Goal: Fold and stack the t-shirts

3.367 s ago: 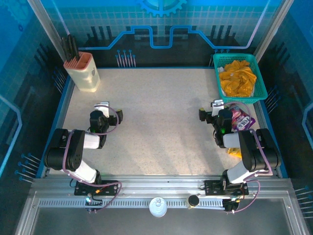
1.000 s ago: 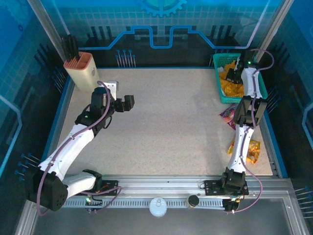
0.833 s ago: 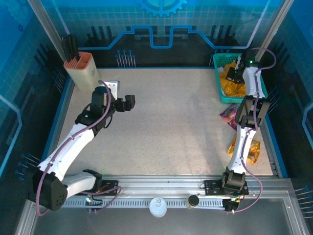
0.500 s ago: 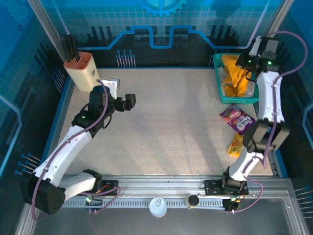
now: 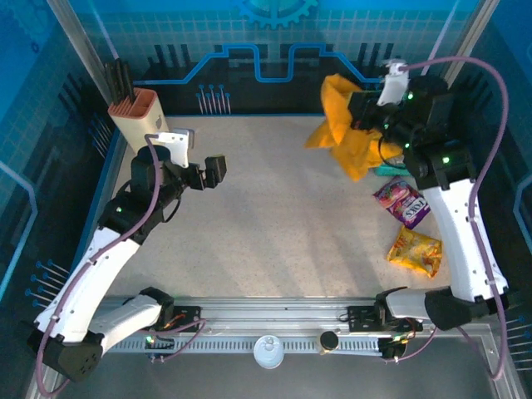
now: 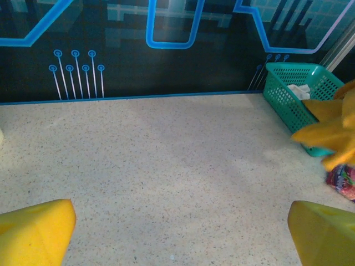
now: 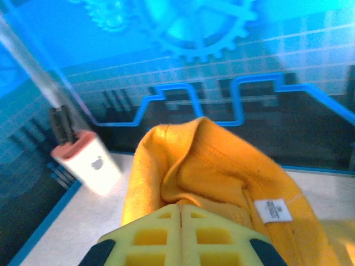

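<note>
The mustard-orange t-shirt point(image 5: 345, 126) hangs bunched in the air over the table's back right, with my right gripper point(image 5: 357, 112) shut on it. In the right wrist view the yellow fingers point(image 7: 138, 238) meet on a fold of the orange t-shirt point(image 7: 216, 160) near its collar label. A pale white-grey t-shirt point(image 6: 300, 90) lies in the green basket point(image 6: 288, 102). At the table's left my left gripper point(image 5: 214, 171) hovers open; its fingertips point(image 6: 33, 233) stand wide apart over bare table, holding nothing. The orange t-shirt point(image 6: 331, 133) hangs at the right edge of that view.
A cream knife block point(image 5: 140, 120) stands at the back left corner. A purple packet point(image 5: 403, 202) and a shiny yellow snack packet point(image 5: 414, 251) lie near the right edge. A sliver of the green basket point(image 5: 389, 171) shows under the right arm.
My right gripper has lifted the orange t-shirt out of the basket and swung it up and to the left. The left arm has risen a lot, its gripper still open.
</note>
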{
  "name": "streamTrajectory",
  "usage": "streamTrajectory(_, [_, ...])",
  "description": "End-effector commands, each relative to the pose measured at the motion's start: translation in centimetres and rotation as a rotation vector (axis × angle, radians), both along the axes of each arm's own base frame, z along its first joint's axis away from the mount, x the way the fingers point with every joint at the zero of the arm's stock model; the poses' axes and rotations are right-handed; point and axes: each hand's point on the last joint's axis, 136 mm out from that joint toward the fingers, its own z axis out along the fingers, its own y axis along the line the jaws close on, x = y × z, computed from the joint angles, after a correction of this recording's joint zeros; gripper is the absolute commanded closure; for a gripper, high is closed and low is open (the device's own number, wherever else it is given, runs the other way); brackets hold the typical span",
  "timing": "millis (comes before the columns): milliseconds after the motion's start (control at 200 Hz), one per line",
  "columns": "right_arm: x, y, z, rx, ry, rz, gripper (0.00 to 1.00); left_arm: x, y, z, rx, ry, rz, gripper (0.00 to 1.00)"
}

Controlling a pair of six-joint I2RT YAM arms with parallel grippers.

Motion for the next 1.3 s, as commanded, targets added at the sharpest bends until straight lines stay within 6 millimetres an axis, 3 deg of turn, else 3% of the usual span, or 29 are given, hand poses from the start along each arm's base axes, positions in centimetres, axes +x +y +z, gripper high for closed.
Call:
streamTrajectory(0, [-1.4, 3.0, 0.7, 0.053, -0.054, 0.022, 1.00, -1.7, -0.3, 1.0, 0.006, 0.003, -0.039, 0.01])
streamTrajectory(175, [-2.6, 9.8, -3.5, 0.083, 0.008, 0.127, 1.00, -2.6, -0.2, 0.4, 0.007, 0.027, -0.045, 0.01])
streamTrajectory(335, [-2.6, 15.4, -10.7, 0.082, 0.139, 0.154, 1.00, -2.9, -0.1, -0.2, 0.015, 0.051, -0.040, 0.01])
streamTrajectory(510, [-2.3, 18.9, -19.2, 0.087, 0.316, 0.152, 1.00, -3.1, 0.0, -0.4, 0.029, 0.062, -0.040, 0.01])
streamTrajectory(585, [-2.1, 19.4, -21.5, 0.077, 0.363, 0.142, 1.00, -3.1, 0.1, -0.6, 0.035, 0.068, -0.041, 0.01])
streamTrajectory(746, [-0.2, 16.6, -25.9, -0.098, 0.427, -0.006, 1.00, -2.7, -0.4, -1.9, 0.043, 0.104, -0.051, 0.01])
streamTrajectory(876, [0.9, 14.0, -29.3, -0.133, 0.540, -0.046, 0.49, -2.1, -1.7, -4.5, 0.042, 0.172, -0.074, 0.01])
streamTrajectory(976, [0.6, 12.5, -29.8, -0.137, 0.561, -0.045, 0.35, -1.5, -2.9, -7.0, 0.049, 0.231, -0.088, 0.01])
streamTrajectory(1096, [-0.5, 10.5, -29.9, -0.180, 0.567, -0.056, 0.31, -0.4, -4.2, -10.2, 0.059, 0.313, -0.078, 0.01])
streamTrajectory(1186, [-1.8, 8.9, -31.1, -0.217, 0.612, -0.068, 0.31, 0.5, -5.2, -12.8, 0.050, 0.390, -0.060, 0.01])
streamTrajectory(1296, [-2.8, 5.0, -33.0, -0.212, 0.661, -0.163, 0.31, 1.4, -7.6, -15.8, 0.031, 0.466, -0.086, 0.01])
